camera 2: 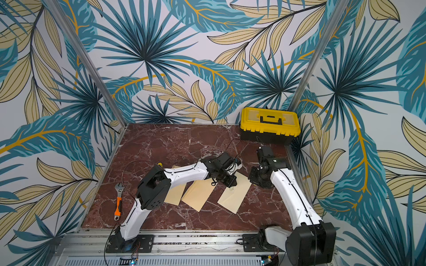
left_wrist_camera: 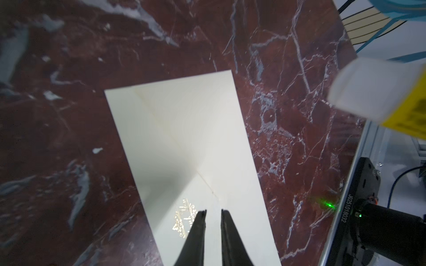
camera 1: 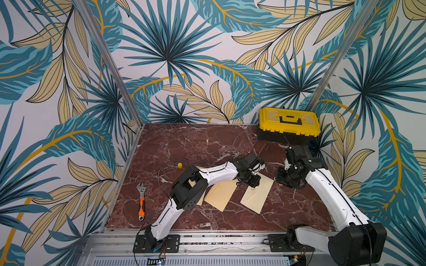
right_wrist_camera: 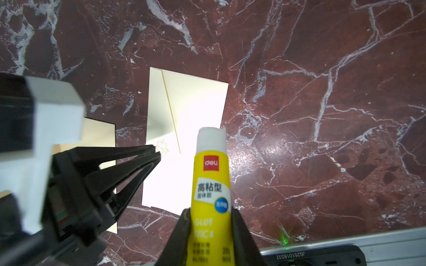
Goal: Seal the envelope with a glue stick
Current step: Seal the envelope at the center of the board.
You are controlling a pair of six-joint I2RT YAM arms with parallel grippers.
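Preparing to glue, the right gripper (right_wrist_camera: 209,213) clamps the uncapped yellow cylindrical glue stick (right_wrist_camera: 212,175); the barely parted, empty left gripper (left_wrist_camera: 213,210) probably must lift the flap (left_wrist_camera: 202,119) of the cream paper envelope (left_wrist_camera: 138,138).

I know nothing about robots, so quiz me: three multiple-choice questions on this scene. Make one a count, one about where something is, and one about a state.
1. How many envelopes lie on the table?
A. Two
B. Three
C. Five

2. Where is the wrench?
A. On the table, at the robot's left
B. On an envelope
C. Leaning on the back wall

3. What state is the glue stick in?
A. Capped, lying flat
B. Capped, standing on the table
C. Uncapped, gripped by the right gripper

Answers:
1. B: a top view shows three cream rectangles.
2. A: in both top views its orange handle rests on the marble near the left edge.
3. C: in the right wrist view its white tip is bare and the jaws clamp its body.
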